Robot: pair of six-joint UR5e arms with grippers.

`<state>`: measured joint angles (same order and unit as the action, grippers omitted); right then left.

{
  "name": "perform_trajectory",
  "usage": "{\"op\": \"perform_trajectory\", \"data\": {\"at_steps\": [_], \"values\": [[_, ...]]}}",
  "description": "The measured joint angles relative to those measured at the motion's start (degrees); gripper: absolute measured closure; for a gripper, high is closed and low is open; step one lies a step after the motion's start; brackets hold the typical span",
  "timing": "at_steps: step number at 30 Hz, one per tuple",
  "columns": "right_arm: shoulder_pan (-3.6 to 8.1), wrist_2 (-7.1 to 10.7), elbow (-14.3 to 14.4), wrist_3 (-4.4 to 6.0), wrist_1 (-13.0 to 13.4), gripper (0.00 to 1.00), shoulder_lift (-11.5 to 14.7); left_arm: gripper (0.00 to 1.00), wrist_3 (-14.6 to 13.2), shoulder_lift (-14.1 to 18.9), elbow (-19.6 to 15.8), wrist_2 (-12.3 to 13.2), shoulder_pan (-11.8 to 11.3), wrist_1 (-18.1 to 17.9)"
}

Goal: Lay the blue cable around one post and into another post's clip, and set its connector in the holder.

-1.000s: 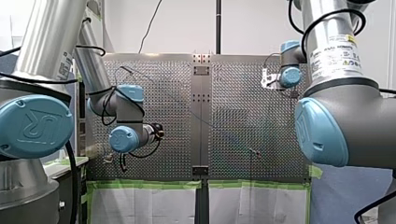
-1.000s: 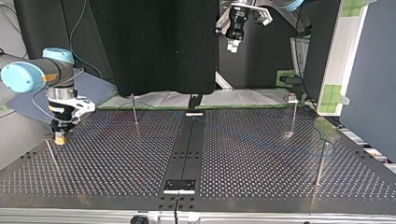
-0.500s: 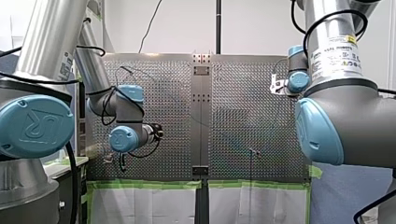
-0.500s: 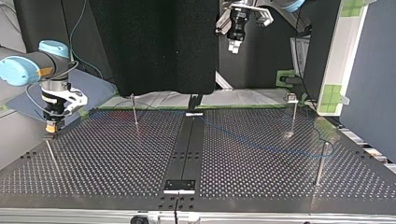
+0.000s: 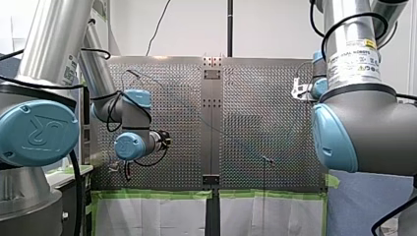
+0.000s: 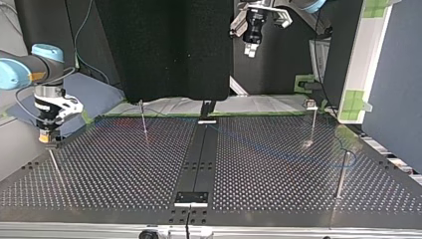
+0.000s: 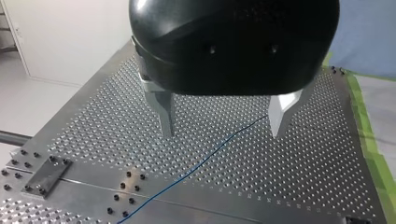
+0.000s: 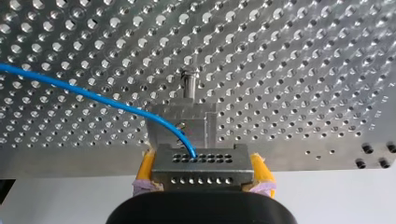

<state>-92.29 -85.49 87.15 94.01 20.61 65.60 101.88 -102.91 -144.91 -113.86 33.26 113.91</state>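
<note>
In the right wrist view my right gripper (image 8: 202, 158) is shut, its yellow pads clamping the metal connector (image 8: 201, 179) from both sides. The blue cable (image 8: 93, 95) leaves the connector's face and curves away over the perforated plate. Just ahead of the connector stands the metal holder (image 8: 198, 112) on its post. In the top view this gripper (image 6: 46, 138) hangs at the left, right above the slanted holder post (image 6: 53, 162). My left gripper (image 7: 223, 134) is open, high above the table, with the cable (image 7: 187, 175) lying on the plate under its fingers.
At the top view's right, the cable loops by a thin post (image 6: 341, 174). A post with a clip (image 6: 312, 122) stands behind it, and another post (image 6: 143, 119) at the back left. A dark strip (image 6: 199, 159) runs down the table's (image 6: 278, 199) middle.
My right gripper has carried the connector toward the top view's left, out to the holder post near the table's edge. My left gripper has stayed in place, open.
</note>
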Motion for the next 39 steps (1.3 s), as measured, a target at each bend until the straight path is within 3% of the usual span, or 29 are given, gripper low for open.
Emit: {"op": "perform_trajectory", "data": {"at_steps": [7,11,23,30,39], "values": [[1.05,3.10,-0.1,1.30,1.6,1.00,-1.5,0.00,0.0,0.0,0.0,0.0,-0.4,1.2],[1.84,5.10,-0.5,1.44,1.5,1.00,-2.0,0.00,0.0,0.0,0.0,-0.1,-0.7,1.9],[3.80,10.77,-2.9,0.74,-0.5,1.00,-3.5,0.00,-0.2,0.0,0.0,-0.9,-2.0,3.4],[4.01,13.74,-4.6,-1.23,-1.9,1.00,-5.6,0.00,-0.6,0.0,0.0,-1.0,-2.6,3.8],[4.07,18.06,-5.1,-1.69,-1.5,1.00,-6.0,0.00,-0.9,0.0,0.0,-1.0,-3.3,4.0]]}}
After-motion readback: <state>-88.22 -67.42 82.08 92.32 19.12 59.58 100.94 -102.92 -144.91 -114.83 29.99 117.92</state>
